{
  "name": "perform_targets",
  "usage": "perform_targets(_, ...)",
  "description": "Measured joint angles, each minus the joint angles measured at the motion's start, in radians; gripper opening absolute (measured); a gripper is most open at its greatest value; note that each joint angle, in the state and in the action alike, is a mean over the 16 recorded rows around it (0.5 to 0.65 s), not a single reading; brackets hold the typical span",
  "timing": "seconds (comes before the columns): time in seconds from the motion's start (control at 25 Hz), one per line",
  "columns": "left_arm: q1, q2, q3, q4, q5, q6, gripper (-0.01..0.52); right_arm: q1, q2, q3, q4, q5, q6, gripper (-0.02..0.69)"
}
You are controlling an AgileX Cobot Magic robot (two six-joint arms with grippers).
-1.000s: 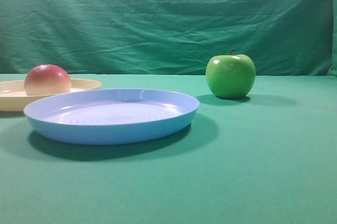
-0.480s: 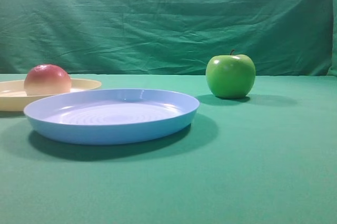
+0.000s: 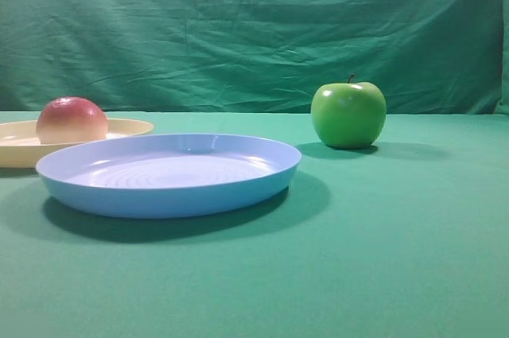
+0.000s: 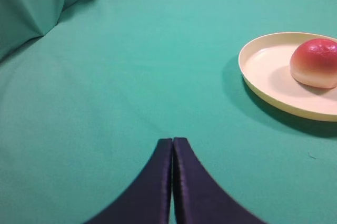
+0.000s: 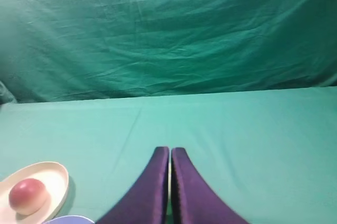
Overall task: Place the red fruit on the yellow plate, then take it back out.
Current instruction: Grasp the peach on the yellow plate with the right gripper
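Red fruit (image 3: 71, 120) sits on the yellow plate (image 3: 127, 127) at far left (blue plate (image 3: 169, 174) just in front); left gripper (image 4: 172, 145) and right gripper (image 5: 170, 153) both pressed together, holding nothing.

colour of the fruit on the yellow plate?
The red fruit is red on top, fading to pale yellowish-pink below; left wrist view.

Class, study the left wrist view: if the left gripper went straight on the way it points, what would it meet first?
Probably nothing but bare green cloth. The shut left gripper aims straight up the picture, while the yellow plate holding the red fruit lies off to the right of that line. Depth is unclear.
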Motion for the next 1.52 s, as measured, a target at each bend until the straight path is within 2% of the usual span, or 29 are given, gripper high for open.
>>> perform_targets(0.16,0.000,0.000,0.000,0.000,0.000,0.000,0.000,0.078,0.136,-0.083,-0.002,0.044,-0.046,0.000)
perform_targets(0.4,0.000,0.000,0.000,0.000,0.000,0.000,0.000,0.156,0.366,-0.276,-0.006,0.186,-0.143,0.000)
perform_targets(0.68,0.000,0.000,0.000,0.000,0.000,0.000,0.000,0.190,0.625,-0.545,-0.003,0.352,-0.261,0.015)
perform_targets(1.04,0.000,0.000,0.000,0.000,0.000,0.000,0.000,0.230,0.944,-0.866,0.024,0.438,-0.353,0.059)
perform_targets(1.24,0.000,0.000,0.000,0.000,0.000,0.000,0.000,0.266,1.115,-1.035,0.053,0.459,-0.399,0.165)
perform_targets(1.52,0.000,0.000,0.000,0.000,0.000,0.000,0.000,0.313,1.307,-1.208,0.099,0.445,-0.439,0.421)
